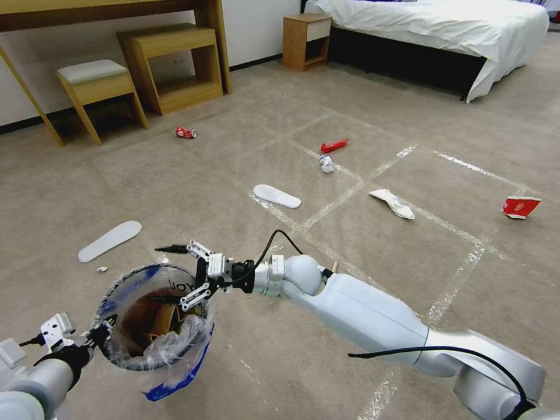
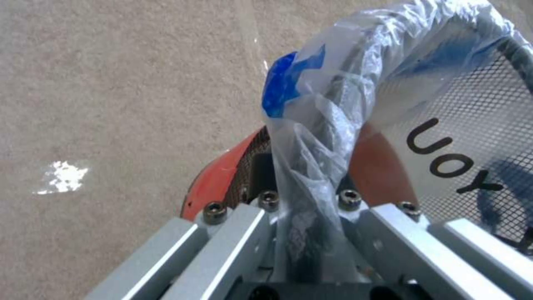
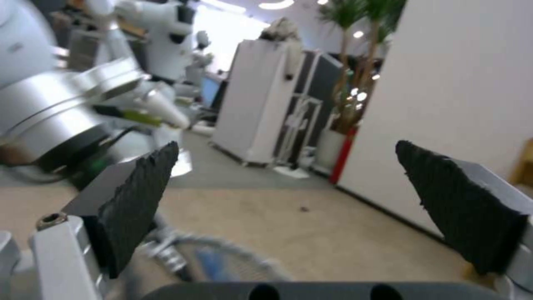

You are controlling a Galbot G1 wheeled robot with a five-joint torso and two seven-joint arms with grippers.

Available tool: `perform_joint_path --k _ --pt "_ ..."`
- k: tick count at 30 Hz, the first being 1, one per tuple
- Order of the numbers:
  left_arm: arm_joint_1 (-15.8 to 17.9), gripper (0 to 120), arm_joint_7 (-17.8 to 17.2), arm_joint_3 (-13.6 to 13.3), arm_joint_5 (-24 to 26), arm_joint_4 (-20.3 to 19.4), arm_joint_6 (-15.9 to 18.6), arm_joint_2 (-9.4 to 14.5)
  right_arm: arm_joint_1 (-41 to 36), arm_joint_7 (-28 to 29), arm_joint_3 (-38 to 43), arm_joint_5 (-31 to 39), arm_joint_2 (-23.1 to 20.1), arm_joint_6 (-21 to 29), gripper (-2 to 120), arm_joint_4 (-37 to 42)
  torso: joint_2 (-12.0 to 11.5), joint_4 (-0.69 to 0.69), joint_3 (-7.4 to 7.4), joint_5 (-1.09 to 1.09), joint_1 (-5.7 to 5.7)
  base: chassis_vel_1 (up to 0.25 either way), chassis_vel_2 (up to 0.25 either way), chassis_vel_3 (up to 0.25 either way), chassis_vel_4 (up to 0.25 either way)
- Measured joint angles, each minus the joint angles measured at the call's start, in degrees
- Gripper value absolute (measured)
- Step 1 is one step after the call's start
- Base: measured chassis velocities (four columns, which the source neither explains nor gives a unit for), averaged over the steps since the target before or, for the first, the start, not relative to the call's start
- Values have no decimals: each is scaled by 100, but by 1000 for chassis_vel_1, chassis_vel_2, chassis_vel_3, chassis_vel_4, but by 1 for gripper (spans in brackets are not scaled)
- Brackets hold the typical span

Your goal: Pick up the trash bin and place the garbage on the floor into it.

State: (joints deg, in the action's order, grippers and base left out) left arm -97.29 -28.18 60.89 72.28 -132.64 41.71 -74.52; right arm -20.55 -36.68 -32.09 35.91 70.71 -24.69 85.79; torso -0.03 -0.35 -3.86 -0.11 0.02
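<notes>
The trash bin (image 1: 153, 318), held off the floor (image 1: 373, 245) by the left gripper (image 1: 99, 337) clamped on its bag-lined rim, sits under the right gripper (image 1: 165, 274), whose fingers gape wide and empty above its mouth, apparently for dropping garbage.

We see a stool (image 1: 93, 79) under a desk (image 1: 111, 11), a shelf unit (image 1: 175, 64) beside it, a nightstand (image 1: 304, 41) and a bed (image 1: 431, 29) with a white sheet.
</notes>
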Motion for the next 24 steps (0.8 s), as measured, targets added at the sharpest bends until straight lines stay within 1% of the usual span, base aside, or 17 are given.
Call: perform_joint_path --k 2,3,5,8,10,11,13,14,16,17,18,19,20,22,23,24 --pt "1 0 -19 9 32 0 0 15 77 86 346 119 -60 50 100 98 0 1 0 0 0 0 0 0 0" --pt "1 0 -19 9 32 0 0 15 77 86 346 119 -60 50 100 98 0 1 0 0 0 0 0 0 0" --pt "-5 0 -26 28 57 -11 3 45 121 179 853 271 -190 122 100 193 0 0 0 0 0 0 0 0 0" --pt "-11 0 -26 36 66 -17 5 63 118 230 1089 323 -262 142 100 231 0 0 0 1 0 0 0 0 0" --pt "-19 0 -27 45 79 -19 7 83 66 361 1499 397 -463 169 100 308 0 1 0 1 0 0 0 0 0" --pt "-19 0 -27 45 79 -19 7 83 66 361 1499 397 -463 169 100 308 0 1 0 1 0 0 0 0 0" --pt "-23 0 -31 50 87 -19 9 96 -202 649 2208 453 -887 218 100 445 0 -3 0 2 0 0 0 0 0" --pt "-23 0 -31 50 87 -19 9 96 -202 649 2208 453 -887 218 100 445 0 -3 0 2 0 0 0 0 0" --pt "-19 0 -31 51 89 -19 11 95 -524 918 2783 439 -1124 240 100 578 0 -4 0 2 0 0 0 0 0" --pt "-7 0 -31 52 90 -18 13 91 -726 1071 3076 410 -1216 264 100 681 0 -2 0 2 0 0 0 0 0" --pt "10 0 -31 69 89 -13 16 85 -1155 1399 3597 324 -1352 312 100 912 0 -2 0 2 0 0 0 0 0" --pt "10 0 -31 69 89 -13 16 85 -1155 1399 3597 324 -1352 312 100 912 0 -2 0 2 0 0 0 0 0" --pt "10 0 -30 77 88 -13 18 85 -1362 1569 3794 272 -1396 316 100 1013 0 -2 0 1 0 0 0 0 0" --pt "-21 0 -14 112 82 -32 24 96 -2007 2162 4273 -3 -1483 290 100 1265 0 -1 1 2 0 0 0 0 0" --pt "-21 0 -14 112 82 -32 24 96 -2007 2162 4273 -3 -1483 290 100 1265 0 -1 1 2 0 0 0 0 0" --pt "-48 0 -1 137 71 -43 27 104 -2436 2428 4577 -172 -1488 250 100 1374 0 -2 1 2 0 0 0 0 0"
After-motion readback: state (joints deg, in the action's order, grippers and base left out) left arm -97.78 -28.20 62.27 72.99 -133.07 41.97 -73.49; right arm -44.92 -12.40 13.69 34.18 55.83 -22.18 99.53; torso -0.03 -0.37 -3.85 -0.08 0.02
